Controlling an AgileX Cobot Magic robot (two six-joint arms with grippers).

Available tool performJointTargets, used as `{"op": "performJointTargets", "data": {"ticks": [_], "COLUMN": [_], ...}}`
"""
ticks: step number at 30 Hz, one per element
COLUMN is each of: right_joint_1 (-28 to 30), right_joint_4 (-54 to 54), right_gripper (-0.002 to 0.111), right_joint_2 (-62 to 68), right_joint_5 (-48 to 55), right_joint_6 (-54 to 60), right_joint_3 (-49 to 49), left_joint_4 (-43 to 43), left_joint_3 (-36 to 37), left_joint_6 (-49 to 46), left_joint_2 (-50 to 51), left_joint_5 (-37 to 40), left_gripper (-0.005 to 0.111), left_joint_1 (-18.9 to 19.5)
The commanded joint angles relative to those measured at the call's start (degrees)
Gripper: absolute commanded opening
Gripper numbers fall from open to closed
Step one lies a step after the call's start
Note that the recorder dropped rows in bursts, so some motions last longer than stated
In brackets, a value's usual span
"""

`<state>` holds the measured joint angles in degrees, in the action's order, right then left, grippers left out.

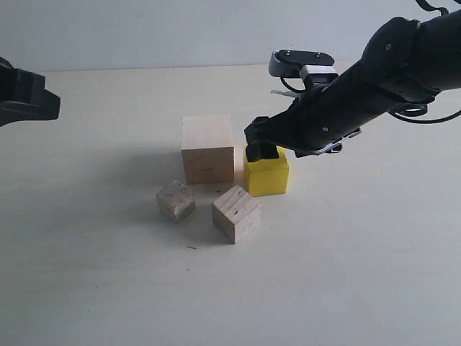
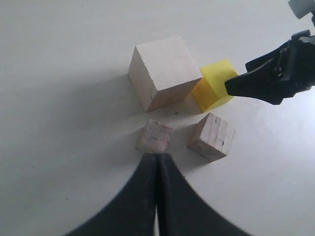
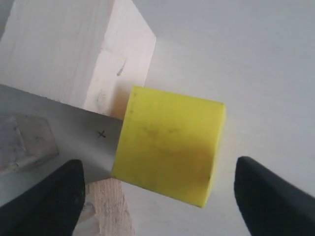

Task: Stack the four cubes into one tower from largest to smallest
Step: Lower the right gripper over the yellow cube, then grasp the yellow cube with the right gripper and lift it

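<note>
Grained cube (image 1: 236, 213) foremost; right gripper (image 3: 156, 194) wide astride yellow cube (image 3: 170, 142), apparently untouched; left gripper (image 2: 157, 160) closed.

Largest cube (image 1: 207, 148) just left of mid-sized cube (image 1: 268, 176); in front, smallest cube (image 1: 176, 200) left of smaller cube (image 1: 235, 213).

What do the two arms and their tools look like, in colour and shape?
Both arms are matte black with rounded, bulky links. The right arm carries a grey-and-white camera block at its wrist, and thin black cables loop beside it. The left tool and the right tool have plain black fingers that taper to the tips. I see no markings.
</note>
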<state>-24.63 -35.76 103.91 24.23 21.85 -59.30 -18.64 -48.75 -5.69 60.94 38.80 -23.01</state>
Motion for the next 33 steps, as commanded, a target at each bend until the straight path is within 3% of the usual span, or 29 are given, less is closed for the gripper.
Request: {"op": "performJointTargets", "data": {"ticks": [1,5,33], "right_joint_1": [-0.1,-0.1,-0.1], "right_joint_4": [-1.7,-1.2,-4.3], "right_gripper": [0.083,0.088,0.088], "right_joint_2": [0.0,0.6,6.1], "right_joint_5": [-0.4,-1.9,-3.6], "right_joint_6": [2.8,2.6,2.1], "right_joint_3": [-1.8,-1.8,-1.8], "left_joint_4": [-0.6,-0.4,-0.2], "left_joint_3": [0.2,0.2,0.2], "left_joint_6": [0.0,0.0,-1.0], "left_joint_2": [-0.5,-0.5,-0.5], "left_joint_5": [-1.2,-1.2,-2.0], "left_gripper": [0.000,0.000,0.000], "left_joint_1": [-0.4,-0.4,-0.4]}}
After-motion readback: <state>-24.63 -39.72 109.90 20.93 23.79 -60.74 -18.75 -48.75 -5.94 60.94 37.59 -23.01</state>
